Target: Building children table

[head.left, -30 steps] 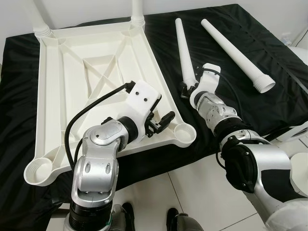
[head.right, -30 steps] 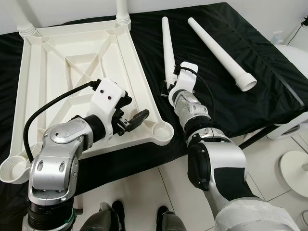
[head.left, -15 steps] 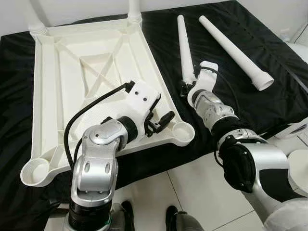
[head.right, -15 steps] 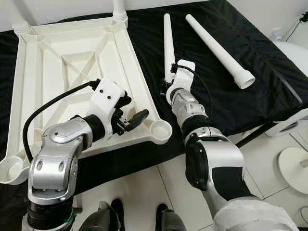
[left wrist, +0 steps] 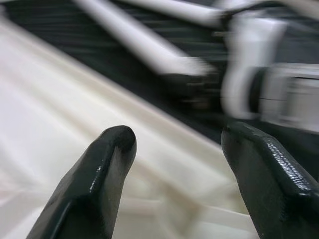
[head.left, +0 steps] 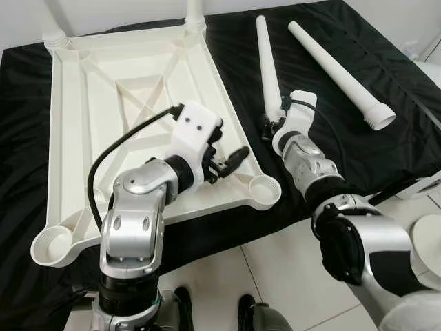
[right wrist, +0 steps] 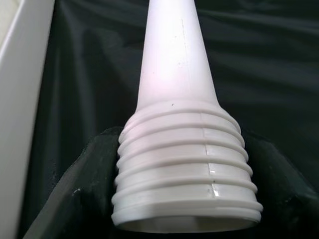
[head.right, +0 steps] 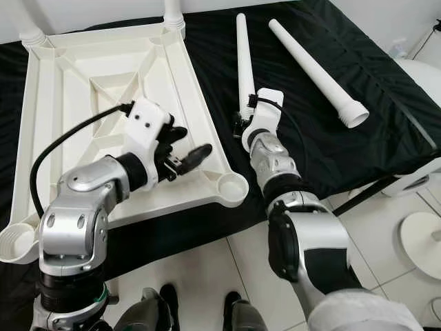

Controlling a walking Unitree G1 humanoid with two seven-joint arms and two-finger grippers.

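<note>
An upturned white table top [head.left: 103, 117] lies on a black cloth, with two legs standing in its far corner sockets [head.left: 195, 14]. My left gripper [head.left: 231, 160] hovers open over the top's right rim, just short of the empty near-right socket [head.left: 264, 192]; in the left wrist view its fingers [left wrist: 107, 164] stand apart with nothing between them. A loose white table leg [head.left: 267, 62] lies on the cloth beside the top. My right gripper [head.left: 270, 124] is shut on its threaded end [right wrist: 179, 164], a black finger [right wrist: 70, 199] on each side. A second loose leg [head.left: 337, 69] lies further right.
Another empty socket [head.left: 52, 245] sits at the top's near-left corner. The black cloth [head.left: 386, 158] ends at the near edge, with white floor tiles [head.left: 275, 276] and my feet below. A white rounded object [head.left: 431, 186] stands at the far right.
My left gripper has risen and drawn back a little along the rim, away from the near-right socket. The right gripper has stayed on the leg's threaded end. The camera shifted slightly.
</note>
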